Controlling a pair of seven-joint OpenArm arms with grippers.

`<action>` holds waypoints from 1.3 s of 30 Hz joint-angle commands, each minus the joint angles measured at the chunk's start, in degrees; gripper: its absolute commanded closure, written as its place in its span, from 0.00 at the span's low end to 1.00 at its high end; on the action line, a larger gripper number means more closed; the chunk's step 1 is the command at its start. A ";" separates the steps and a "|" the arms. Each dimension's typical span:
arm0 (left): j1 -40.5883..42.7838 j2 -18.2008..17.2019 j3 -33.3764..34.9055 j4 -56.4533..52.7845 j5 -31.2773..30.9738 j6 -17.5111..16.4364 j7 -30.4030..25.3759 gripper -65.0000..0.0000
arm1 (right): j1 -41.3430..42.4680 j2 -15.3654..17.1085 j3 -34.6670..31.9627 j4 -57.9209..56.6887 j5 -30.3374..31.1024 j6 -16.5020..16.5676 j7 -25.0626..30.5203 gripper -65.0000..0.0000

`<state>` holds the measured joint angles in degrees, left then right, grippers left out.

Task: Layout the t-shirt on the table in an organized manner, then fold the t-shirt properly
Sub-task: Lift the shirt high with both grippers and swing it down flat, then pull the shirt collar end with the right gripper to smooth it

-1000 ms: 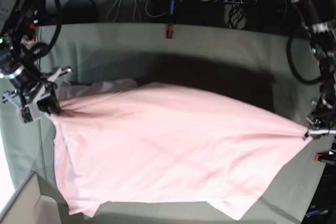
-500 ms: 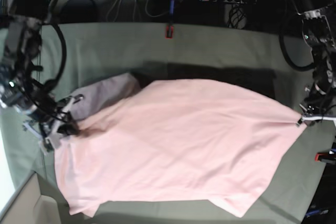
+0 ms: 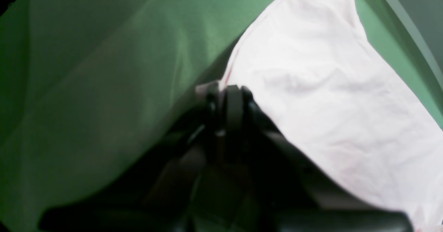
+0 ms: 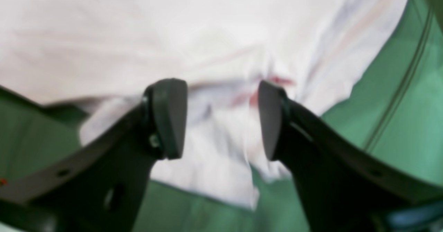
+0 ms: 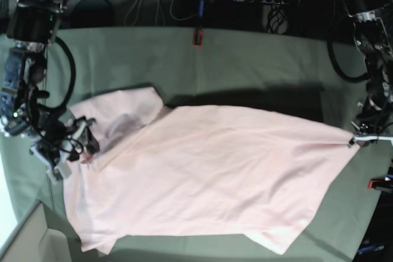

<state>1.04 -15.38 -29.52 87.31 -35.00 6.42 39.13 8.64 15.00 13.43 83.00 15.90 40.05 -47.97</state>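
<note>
Pink t-shirt (image 5: pixel 202 176) spread on table (image 5: pixel 258 59); left gripper (image 3: pixel 228 93) seemingly pinching its corner; right gripper (image 4: pixel 221 117) jaws apart.

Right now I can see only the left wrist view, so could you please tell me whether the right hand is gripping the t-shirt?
Observer: No. The right hand is open, with bunched t-shirt fabric showing between its fingers, not pinched.
Operator: Thank you. Is the shirt spread out?
Observer: Mostly. The base view shows it lying wide across the table, with one flap sticking out beside the right hand.
Operator: And where does my left hand sit overall?
Observer: The left hand holds the shirt's far corner, pulled to a point near the table's side edge, just up from a red clamp.
</note>
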 commanded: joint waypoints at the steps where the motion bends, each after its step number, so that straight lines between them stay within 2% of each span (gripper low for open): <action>1: -0.91 -0.93 -0.33 1.00 -0.12 -0.13 -1.29 1.00 | 0.01 0.60 0.15 1.17 1.11 -0.05 1.24 0.44; 4: -0.91 -0.93 -0.06 1.00 -0.12 -0.13 -1.29 1.00 | -2.62 0.42 1.73 1.35 1.11 -0.05 1.24 0.43; 11: -0.82 0.30 -0.15 1.00 -0.03 -0.13 -1.29 1.00 | -6.58 -0.81 11.23 -1.11 1.11 -0.05 1.24 0.43; 19: -0.82 0.39 -0.06 1.00 -0.03 -0.13 -1.29 1.00 | -6.93 -0.89 10.96 -5.77 1.11 -0.05 1.24 0.43; 27: -0.38 0.39 -0.33 1.00 -0.03 -0.13 -1.29 1.00 | -7.02 -3.44 10.96 -5.86 1.11 -0.05 1.33 0.45; 29: -0.38 0.39 -0.42 0.91 -0.03 -0.13 -1.20 1.00 | -7.02 -3.88 10.96 -5.86 1.11 -0.05 1.33 0.49; 31: -0.20 0.39 -0.42 0.91 -0.03 -0.13 -1.11 1.00 | -7.02 -3.97 10.96 -5.86 1.11 -0.05 1.33 0.57; 33: 0.50 0.39 -0.42 0.91 -0.03 -0.13 -1.38 1.00 | -7.02 -3.97 10.96 -5.86 1.11 -0.05 1.24 0.72; 35: 0.68 0.39 -0.50 0.91 -0.03 -0.13 -1.38 1.00 | -8.07 -3.88 10.96 -5.86 1.11 -0.05 1.24 0.94; 36: 0.68 0.39 -0.50 0.91 -0.03 -0.13 -1.38 1.00 | -8.51 -3.80 10.96 -5.68 1.11 -0.05 1.24 1.00; 39: 0.85 0.39 -0.50 0.91 -0.03 -0.13 -1.38 1.00 | -10.01 -3.62 11.23 -5.42 1.11 -0.05 1.24 1.00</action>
<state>2.50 -14.13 -29.61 87.33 -34.81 6.42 38.87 -2.02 10.48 24.38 76.49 15.81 39.86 -47.64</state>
